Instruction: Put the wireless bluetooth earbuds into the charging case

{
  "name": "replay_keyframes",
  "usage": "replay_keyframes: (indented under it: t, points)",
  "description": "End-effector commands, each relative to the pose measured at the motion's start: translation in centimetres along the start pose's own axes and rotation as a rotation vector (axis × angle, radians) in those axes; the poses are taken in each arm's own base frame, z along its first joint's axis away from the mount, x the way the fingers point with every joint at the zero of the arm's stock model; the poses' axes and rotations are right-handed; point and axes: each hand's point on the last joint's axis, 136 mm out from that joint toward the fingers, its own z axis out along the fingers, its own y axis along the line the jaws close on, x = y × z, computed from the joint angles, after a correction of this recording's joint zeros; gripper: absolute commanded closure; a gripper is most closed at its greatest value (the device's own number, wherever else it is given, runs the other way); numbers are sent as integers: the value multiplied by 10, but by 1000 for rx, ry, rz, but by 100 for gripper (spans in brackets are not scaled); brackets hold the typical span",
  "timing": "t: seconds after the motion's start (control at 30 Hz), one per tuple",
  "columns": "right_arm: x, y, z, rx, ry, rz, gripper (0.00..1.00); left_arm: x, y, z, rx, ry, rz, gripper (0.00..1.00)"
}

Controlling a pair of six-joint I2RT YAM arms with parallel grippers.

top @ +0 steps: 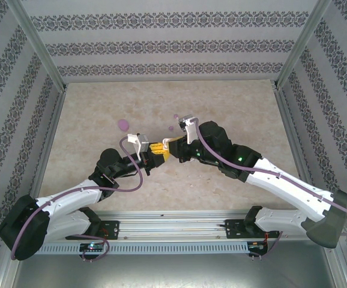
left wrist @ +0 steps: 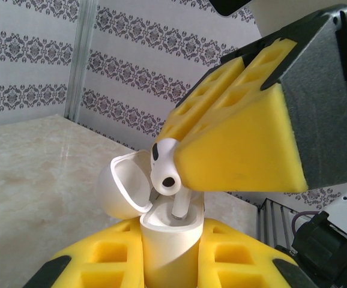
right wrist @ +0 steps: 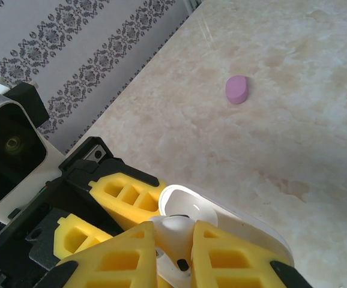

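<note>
The left claw (left wrist: 171,255) was clamped on the upright white charging case (left wrist: 167,237), whose lid (left wrist: 122,186) stood open. The right claw (right wrist: 175,255) pinched a white earbud (left wrist: 163,170) at the case mouth. Its long axis was near vertical, with the stem tip down in the well and the head up. A tilted stem could jam against the rim, or the bud could twist between the foam pads.

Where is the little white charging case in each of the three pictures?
Top external: hidden where the two arms' yellow jaws meet, mid-table.
Left wrist: charging case bottom centre, upright between the near jaws, lid open leftward.
Right wrist: bottom centre, behind the near jaws.
Shared landmark: the yellow foam jaws.
</note>
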Motion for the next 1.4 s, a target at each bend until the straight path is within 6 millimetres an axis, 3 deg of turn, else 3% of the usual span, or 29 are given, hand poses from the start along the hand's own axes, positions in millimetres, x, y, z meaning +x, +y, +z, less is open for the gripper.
replay_keyframes:
  t: [0.0, 0.8, 1.13, 1.37]
  points:
    - [9, -6, -4, 24, 53, -9, 84, -33, -18, -5, 54, -120, 62, 100]
    - [25, -13, 7, 34, 139, 23, 85, -34, -21, -5, 69, -116, 69, 100]
    - [2, -3, -12, 21, 65, 14, 85, -27, -20, -8, 66, -113, 69, 100]
    - [2, -2, -12, 14, 69, 21, 86, -26, -20, -8, 61, -108, 74, 100]
